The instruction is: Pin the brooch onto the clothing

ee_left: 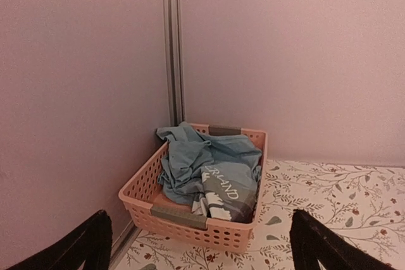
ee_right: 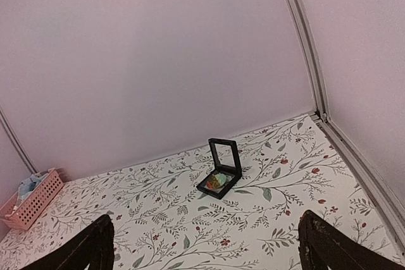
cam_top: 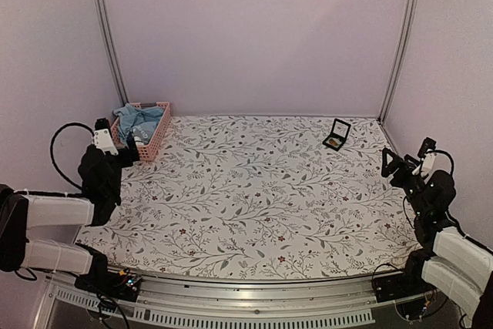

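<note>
**Operator:** What's at my left?

**Spotter:** At the far left corner of the tabletop (cam_top: pixel 246 190) you have a pink slotted basket (cam_top: pixel 159 138). The clothing (cam_top: pixel 140 119) is bunched up inside it, light blue, with white lettering on a grey patch facing up. Its folds rise above the rim on the far side.

**Operator:** And my left gripper?

**Spotter:** Your left gripper (cam_top: pixel 128 152) is held level, high over the table, short of the basket and facing it. In the wrist view its fingers (ee_left: pixel 82 245) sit at the two lower corners, spread wide, holding nothing.

**Operator:** Further right?

**Spotter:** Near the far right corner you have a small black case (cam_top: pixel 337 134), with its lid propped upright. The brooch (ee_right: pixel 219 182) lies in the case's base, orange with greenish parts.

**Operator:** My right gripper?

**Spotter:** Your right gripper (cam_top: pixel 394 162) is at the right edge, well apart from the case and facing it. Its fingers (ee_right: pixel 88 248) are spread wide, and it holds nothing.
</note>
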Controlling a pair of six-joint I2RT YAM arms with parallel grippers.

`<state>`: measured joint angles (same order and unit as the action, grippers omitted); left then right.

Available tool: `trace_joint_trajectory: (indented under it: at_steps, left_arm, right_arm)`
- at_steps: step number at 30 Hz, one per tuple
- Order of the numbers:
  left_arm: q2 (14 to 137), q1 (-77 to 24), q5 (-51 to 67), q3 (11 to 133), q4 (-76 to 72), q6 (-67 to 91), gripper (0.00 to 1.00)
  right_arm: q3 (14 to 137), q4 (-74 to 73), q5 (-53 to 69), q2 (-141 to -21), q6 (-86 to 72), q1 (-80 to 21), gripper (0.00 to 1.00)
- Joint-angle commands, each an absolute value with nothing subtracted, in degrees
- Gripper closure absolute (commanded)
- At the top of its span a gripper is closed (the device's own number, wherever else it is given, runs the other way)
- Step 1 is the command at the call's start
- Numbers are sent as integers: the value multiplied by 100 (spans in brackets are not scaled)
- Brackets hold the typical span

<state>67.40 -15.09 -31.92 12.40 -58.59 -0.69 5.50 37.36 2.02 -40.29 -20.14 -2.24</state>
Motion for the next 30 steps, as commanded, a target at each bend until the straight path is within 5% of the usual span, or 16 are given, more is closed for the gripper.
trace_joint_trajectory:
  at_steps: [1,6,13,23,25,28,29,30]
  left_arm:
    - [6725,-1394,-3079,2588,-4434,-342,2]
    - [7829,-518,-1709,4825,-2297,207,0]
    - [10872,408,-744,8260,435,75,0]
    - [13814,474,127,11136,2126,-13,0]
    - [13956,526,24,11120,2122,184,17]
    - [13725,694,34,10730,1793,420,89]
    - [13551,734,170,10517,1544,429,100]
    - [13326,748,262,10304,1326,436,100]
  right_arm:
    - [737,3802,536,-3844,-1898,-246,1]
    - [1300,3569,1150,-3968,-1851,-246,1]
    - [2310,2823,2133,-4640,-1889,-250,3]
    - [2530,2470,2281,-5319,-2055,-432,9]
    - [2532,2439,2239,-5267,-2081,-454,9]
    - [2502,2376,2170,-5110,-2076,-469,9]
    - [2488,2346,2143,-5051,-2070,-469,9]
    - [2480,2330,2118,-5013,-2053,-466,9]
